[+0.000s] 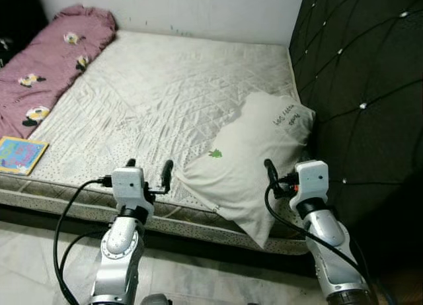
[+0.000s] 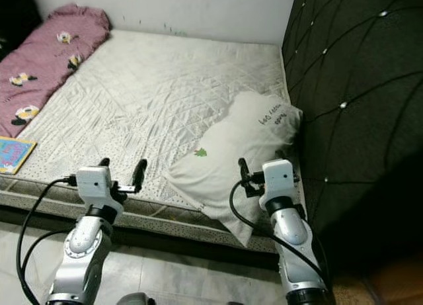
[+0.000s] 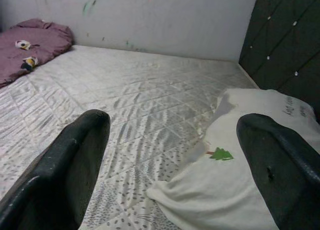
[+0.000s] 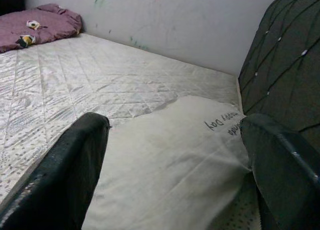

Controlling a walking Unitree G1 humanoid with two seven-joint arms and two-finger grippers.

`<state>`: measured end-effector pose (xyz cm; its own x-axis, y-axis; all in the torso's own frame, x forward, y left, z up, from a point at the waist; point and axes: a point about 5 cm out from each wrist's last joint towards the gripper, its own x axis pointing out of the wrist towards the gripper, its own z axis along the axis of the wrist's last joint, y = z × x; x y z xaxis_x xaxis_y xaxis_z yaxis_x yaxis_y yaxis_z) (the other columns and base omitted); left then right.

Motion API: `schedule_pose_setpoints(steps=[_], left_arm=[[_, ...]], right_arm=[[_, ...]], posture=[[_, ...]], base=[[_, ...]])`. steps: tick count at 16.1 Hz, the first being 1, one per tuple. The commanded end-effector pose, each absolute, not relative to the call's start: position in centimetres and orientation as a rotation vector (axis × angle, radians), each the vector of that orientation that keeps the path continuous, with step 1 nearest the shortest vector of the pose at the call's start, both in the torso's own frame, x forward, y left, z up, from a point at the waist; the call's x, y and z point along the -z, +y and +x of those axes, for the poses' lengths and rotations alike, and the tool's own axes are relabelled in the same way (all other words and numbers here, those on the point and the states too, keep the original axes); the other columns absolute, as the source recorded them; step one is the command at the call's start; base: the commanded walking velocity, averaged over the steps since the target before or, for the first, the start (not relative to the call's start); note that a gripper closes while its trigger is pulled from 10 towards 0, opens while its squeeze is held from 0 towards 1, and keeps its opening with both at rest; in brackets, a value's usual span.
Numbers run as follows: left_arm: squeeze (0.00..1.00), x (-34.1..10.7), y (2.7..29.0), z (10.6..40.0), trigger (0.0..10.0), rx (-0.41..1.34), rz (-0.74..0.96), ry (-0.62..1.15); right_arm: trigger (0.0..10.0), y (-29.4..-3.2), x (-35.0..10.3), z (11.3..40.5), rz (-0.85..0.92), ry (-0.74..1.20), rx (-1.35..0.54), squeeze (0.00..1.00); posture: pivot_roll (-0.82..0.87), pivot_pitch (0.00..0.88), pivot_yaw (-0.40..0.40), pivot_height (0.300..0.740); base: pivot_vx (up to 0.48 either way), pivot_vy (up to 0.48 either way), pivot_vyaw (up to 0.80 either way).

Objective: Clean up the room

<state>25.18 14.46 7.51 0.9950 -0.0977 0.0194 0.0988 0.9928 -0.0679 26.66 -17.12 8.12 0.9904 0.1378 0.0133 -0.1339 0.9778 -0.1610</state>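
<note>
**Both grippers spread above the near edge of the mattress, pillow at lower right**

A bare quilted mattress (image 1: 165, 87) fills the middle of the left eye view, running from a pale wall (image 1: 198, 7) at the top down to a speckled near edge. Along the right side of the frame stands a dark tufted headboard (image 1: 363, 87).

A white pillow (image 1: 254, 163) lies at the lower right of the mattress, its far end close against the headboard and its near corner hanging over the mattress edge. It carries a small green tree print (image 1: 215, 153) near its left side and dark handwriting-style lettering (image 1: 284, 115) near its upper end.

At the upper left of the frame a mauve blanket (image 1: 53, 60) with flower-like patches lies along the left side of the mattress. Just below it, at the left edge of the frame, a colourful flat book (image 1: 21, 154) rests on the mattress near the front edge.

The left gripper (image 1: 149, 170) hovers at the lower left centre, over the near edge of the mattress and just left of the pillow's near corner; its fingers (image 3: 75, 160) are released and spread wide, grasping nothing. The right gripper (image 4: 172, 155) is at the lower right, above the pillow's near right part; its fingers (image 4: 75, 160) are likewise spread apart, with the pillow below them and not gripped.

Pale tiled floor (image 1: 26, 265) shows along the bottom of the frame, in front of the mattress.
</note>
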Motion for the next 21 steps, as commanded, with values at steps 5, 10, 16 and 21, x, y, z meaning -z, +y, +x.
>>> schedule_pose_setpoints(steps=[5, 10, 16, 21], left_arm=[[0.00, -7.87, 14.32, 25.20, 10.0, 0.111, -0.071, -0.039], [0.00, -7.84, 14.31, 25.20, 10.0, 0.116, -0.066, -0.040], [0.00, -7.80, 14.40, 25.27, 10.0, 0.118, -0.062, -0.038], [0.00, -7.77, 14.35, 25.18, 10.0, 0.120, -0.062, -0.039]], right_arm=[[10.0, -17.20, -8.57, 27.01, -0.161, -0.041, -0.140, 0.00], [10.0, -17.21, -8.52, 27.00, -0.156, -0.041, -0.140, 0.00], [10.0, -17.21, -8.52, 26.98, -0.150, -0.044, -0.138, 0.00], [10.0, -18.05, -8.76, 27.00, -0.199, -0.058, -0.093, 0.00]], posture=[[-0.04, 0.000, -0.016, 0.740], [-0.04, 0.000, -0.014, 0.740], [-0.04, 0.000, -0.011, 0.740], [-0.04, 0.000, -0.009, 0.740]], base=[[0.277, 0.000, 0.00], [0.295, 0.000, 0.00], [0.309, 0.000, 0.00], [0.308, 0.000, 0.00]])
